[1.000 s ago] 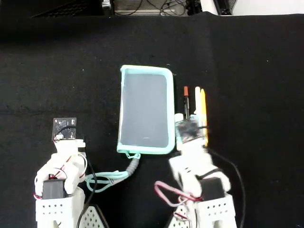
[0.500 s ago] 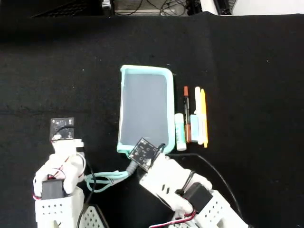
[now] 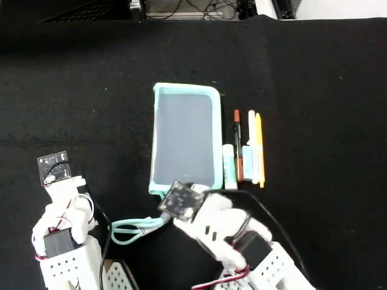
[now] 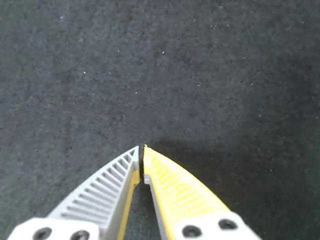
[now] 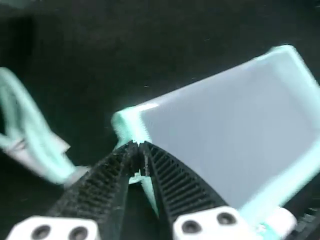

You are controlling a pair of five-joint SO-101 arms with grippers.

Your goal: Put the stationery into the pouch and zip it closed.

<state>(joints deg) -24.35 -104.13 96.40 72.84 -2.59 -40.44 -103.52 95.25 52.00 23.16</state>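
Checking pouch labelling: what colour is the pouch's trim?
Mint green, clearest on the pouch in the high view.

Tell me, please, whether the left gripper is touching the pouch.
Apart. The left wrist view shows the left gripper shut over bare black cloth; the high view shows the pouch well away from that arm.

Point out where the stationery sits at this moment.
In the high view, the stationery lies side by side on the table, just right of the pouch.
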